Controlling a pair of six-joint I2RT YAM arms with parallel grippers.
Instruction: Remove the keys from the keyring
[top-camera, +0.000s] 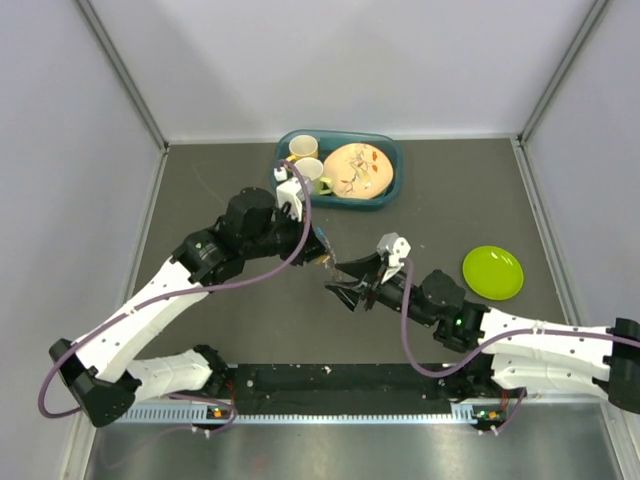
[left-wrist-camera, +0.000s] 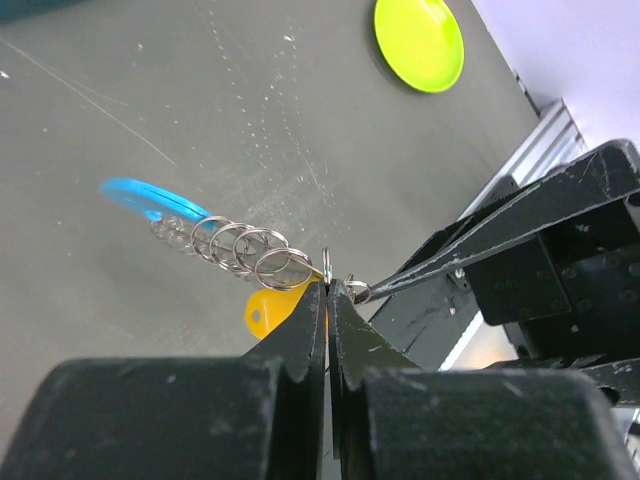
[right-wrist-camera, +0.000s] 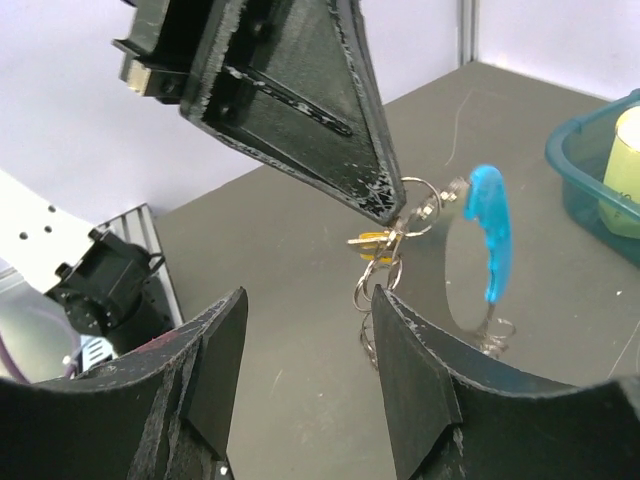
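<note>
My left gripper (left-wrist-camera: 328, 290) is shut on the keyring (left-wrist-camera: 327, 268), pinching the thin wire loop at its fingertips above the table. From the ring a chain of silvery rings (left-wrist-camera: 245, 250) hangs away. The keys show a blue head (left-wrist-camera: 150, 197) at the chain's far end and a yellow head (left-wrist-camera: 272, 308) just below the jaws. In the right wrist view the yellow key (right-wrist-camera: 375, 240) dangles under the left gripper's fingertips (right-wrist-camera: 385, 200) and the blue piece sticks out to their right. My right gripper (right-wrist-camera: 308, 298) is open just below the bunch, with nothing between its fingers. From above, both grippers meet mid-table, left (top-camera: 325, 255) and right (top-camera: 342, 283).
A teal bin (top-camera: 388, 190) at the back holds two mugs (top-camera: 305, 148) and a peach plate (top-camera: 357, 168). A lime-green plate (top-camera: 492, 272) lies on the table to the right. A black rail (top-camera: 340, 380) runs along the near edge between the arm bases.
</note>
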